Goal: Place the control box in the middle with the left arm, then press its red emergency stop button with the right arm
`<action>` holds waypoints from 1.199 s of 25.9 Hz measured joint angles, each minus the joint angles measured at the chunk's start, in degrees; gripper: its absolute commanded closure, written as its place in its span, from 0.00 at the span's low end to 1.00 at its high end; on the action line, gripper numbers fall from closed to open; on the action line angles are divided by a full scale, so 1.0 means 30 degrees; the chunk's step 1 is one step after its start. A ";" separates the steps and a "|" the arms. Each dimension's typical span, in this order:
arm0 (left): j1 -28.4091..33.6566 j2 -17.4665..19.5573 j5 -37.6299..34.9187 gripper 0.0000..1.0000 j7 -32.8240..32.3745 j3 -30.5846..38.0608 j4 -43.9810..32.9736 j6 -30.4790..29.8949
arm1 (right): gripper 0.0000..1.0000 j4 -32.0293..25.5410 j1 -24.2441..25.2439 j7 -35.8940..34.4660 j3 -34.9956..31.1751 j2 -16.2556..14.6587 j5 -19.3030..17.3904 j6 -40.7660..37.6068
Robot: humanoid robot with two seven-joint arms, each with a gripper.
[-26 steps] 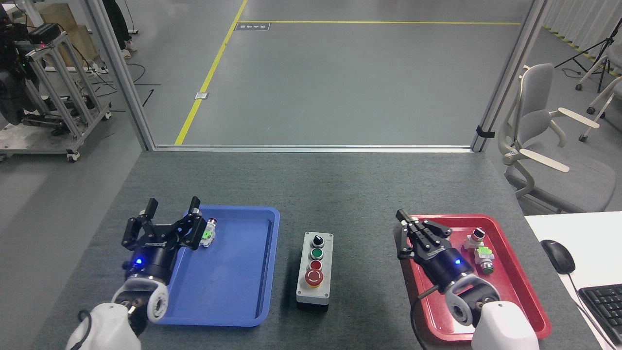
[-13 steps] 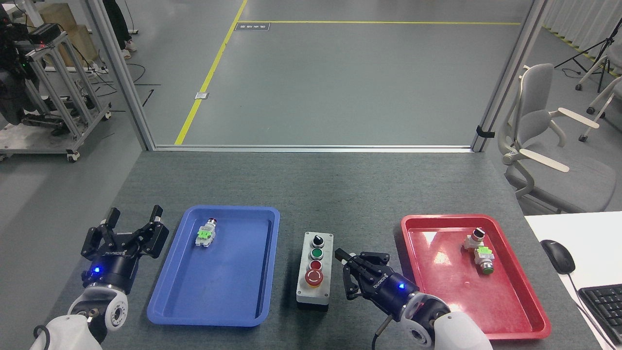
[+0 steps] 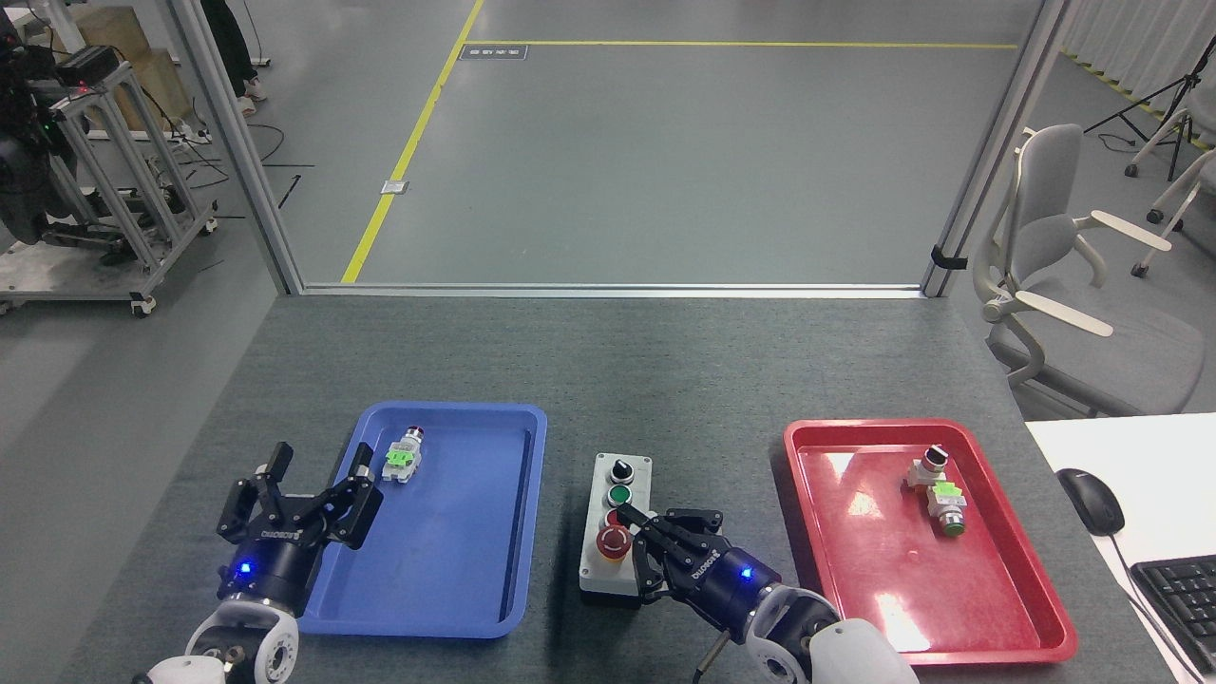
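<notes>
The control box (image 3: 608, 494), light grey on a black base, stands on the grey mat between the two trays. Its face carries a black knob, a green button, a small red button and the red emergency stop button (image 3: 612, 542) nearest me. My right gripper (image 3: 635, 525) comes in from the lower right, its fingers drawn together. The tips lie over the box's right side, just beyond the emergency stop button. My left gripper (image 3: 321, 460) is open and holds nothing, over the left rim of the blue tray (image 3: 456, 608).
A small switch part with a green clip (image 3: 402, 458) lies in the blue tray's far left corner. The red tray (image 3: 883, 589) at right holds two loose switch parts (image 3: 939, 486). A white desk with a mouse (image 3: 1090, 500) and keyboard (image 3: 1178, 594) adjoins the table's right side.
My right gripper has swung left from over the red tray to the control box. My left gripper moved off the blue tray to the left, then back over its left rim.
</notes>
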 measured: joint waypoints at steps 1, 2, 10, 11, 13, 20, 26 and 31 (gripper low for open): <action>0.0069 -0.0222 -0.0490 0.01 -0.0067 -0.0007 0.0000 0.0047 | 1.00 0.0086 0.0000 -0.0009 0.0036 0.0028 -0.0001 0.0000; 0.0124 -0.0363 -0.0913 0.01 -0.0138 -0.0012 0.0001 0.0047 | 1.00 0.0215 0.0001 -0.0017 0.0069 0.0047 -0.0001 0.0000; 0.0231 -0.0824 -0.0852 0.00 -0.0154 0.0303 0.0159 -0.0065 | 1.00 0.1203 -0.0008 -0.0212 0.0089 0.0219 -0.0016 0.0032; 0.0232 -0.0827 -0.0634 0.00 -0.0119 0.0337 0.0216 -0.0064 | 1.00 0.1302 -0.0014 -0.0320 0.0089 0.0251 -0.0016 0.0031; 0.0232 -0.0838 -0.0298 0.00 -0.0101 0.0370 0.0275 -0.0103 | 1.00 0.1462 -0.0030 -0.0489 0.0097 0.0295 -0.0012 0.0031; 0.0234 -0.0843 0.0030 0.00 -0.0043 0.0393 0.0328 -0.0180 | 1.00 0.1530 -0.0395 0.0076 -0.0026 0.0354 -0.0078 0.0031; 0.0230 -0.0898 -0.0172 0.00 -0.0129 0.0386 0.0300 0.0021 | 1.00 0.1594 -0.1044 0.0073 0.0080 0.0349 -0.0027 -0.0018; 0.0149 -0.1535 -0.0309 0.01 -0.0281 0.0369 0.0292 0.0088 | 1.00 0.1650 -0.1076 0.1257 0.0096 0.0345 0.0030 -0.0245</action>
